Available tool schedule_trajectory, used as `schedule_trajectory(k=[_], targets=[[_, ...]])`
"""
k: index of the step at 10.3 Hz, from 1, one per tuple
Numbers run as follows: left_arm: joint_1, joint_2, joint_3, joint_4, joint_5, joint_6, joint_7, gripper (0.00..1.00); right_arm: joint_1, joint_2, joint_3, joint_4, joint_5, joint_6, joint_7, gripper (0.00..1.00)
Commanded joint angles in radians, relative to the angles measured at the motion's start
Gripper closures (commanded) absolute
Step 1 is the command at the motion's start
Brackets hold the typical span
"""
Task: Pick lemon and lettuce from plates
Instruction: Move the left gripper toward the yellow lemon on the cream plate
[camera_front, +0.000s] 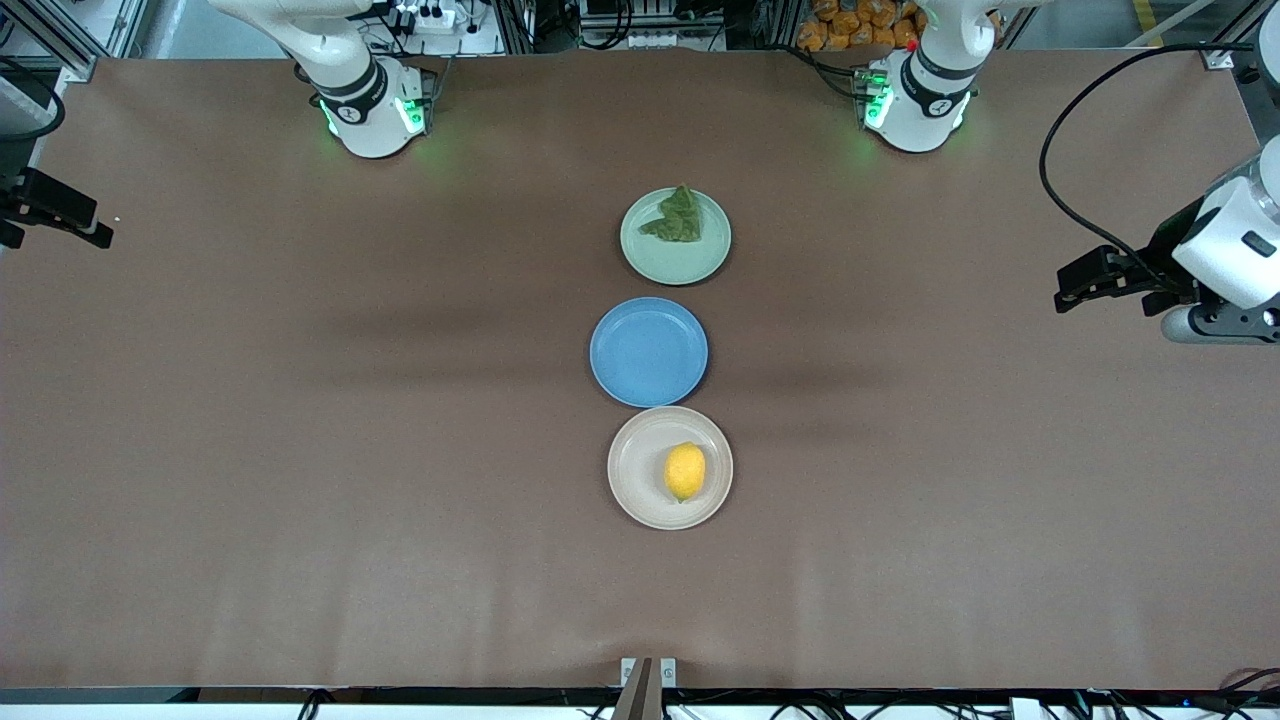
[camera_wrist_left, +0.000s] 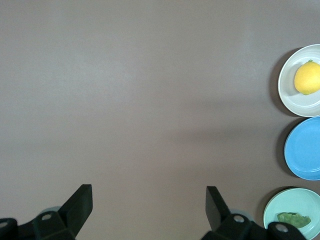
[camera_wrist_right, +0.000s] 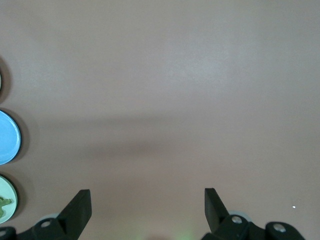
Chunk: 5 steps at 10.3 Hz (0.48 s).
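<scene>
Three round shallow plates are sitting in a line down the middle of the brown table (camera_front: 300, 450), all three well apart from both grippers. Starting at the right arm's end, the right gripper (camera_front: 60, 215) is hanging over the bare tabletop at that edge, its dark fingers (camera_wrist_right: 80, 207) spread wide with nothing between them; that arm is waiting. Moving to the centre, the pale mint green plate (camera_front: 690, 265) is lying farthest from the front camera, and the small dark green wrinkly lettuce (camera_front: 678, 218) is resting on it, toward the rim nearest the arm bases. Just beside it, nearer the camera, the blue plate (camera_front: 648, 352) is sitting bare. Nearest the camera, the beige-cream plate (camera_front: 635, 470) is carrying the small bright yellow lemon (camera_front: 685, 471), which is lying on its side. At the left arm's end, the left gripper (camera_front: 1085, 280) is hovering over bare table, fingers (camera_wrist_left: 80, 205) parted wide and holding nothing; this arm is moving slowly.
</scene>
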Motion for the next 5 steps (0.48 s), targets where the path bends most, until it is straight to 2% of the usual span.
schedule_trajectory(k=[1,5], targets=[[-0.008,0.018,-0.007,-0.001,0.025,0.024,0.011,0.00,-0.012,-0.015,0.008,0.003,0.007,-0.014,0.001,0.00],[-0.073,0.120,-0.007,-0.001,0.023,0.086,0.005,0.00,-0.012,-0.013,0.010,0.003,0.005,-0.012,0.001,0.00]])
